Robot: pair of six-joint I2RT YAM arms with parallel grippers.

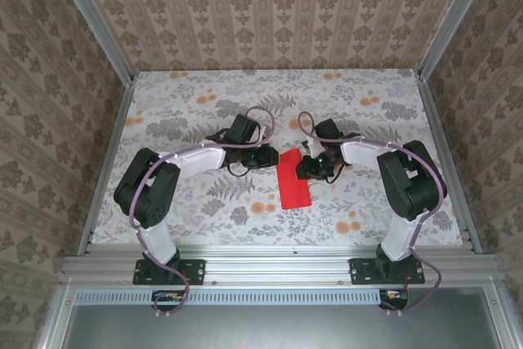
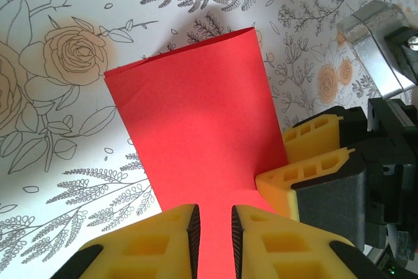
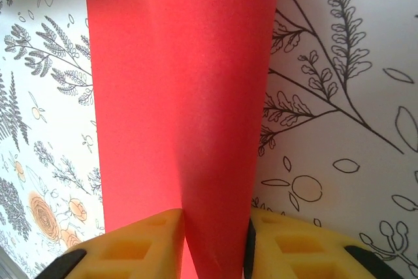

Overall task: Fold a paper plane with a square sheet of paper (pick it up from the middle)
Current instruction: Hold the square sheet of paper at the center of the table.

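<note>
The square sheet of paper [image 1: 294, 181] is bright red and lies folded over into a narrow rectangle at the middle of the table. In the left wrist view the sheet [image 2: 196, 109] lies flat, and my left gripper [image 2: 215, 236] hovers over its near end, open with a narrow gap that shows red paper below. My left gripper [image 1: 274, 158] sits at the sheet's upper left. My right gripper [image 1: 310, 167] is at its upper right edge. In the right wrist view the right gripper [image 3: 215, 243] is part open around a raised, curled fold of the sheet [image 3: 176, 83]. Its yellow fingers [image 2: 313, 155] touch the paper's edge.
The table [image 1: 204, 96] has a floral cloth with small orange flower prints. Aluminium frame posts stand at its corners and a rail [image 1: 278, 263] runs along the near edge. Patterned walls close in the left, right and back sides.
</note>
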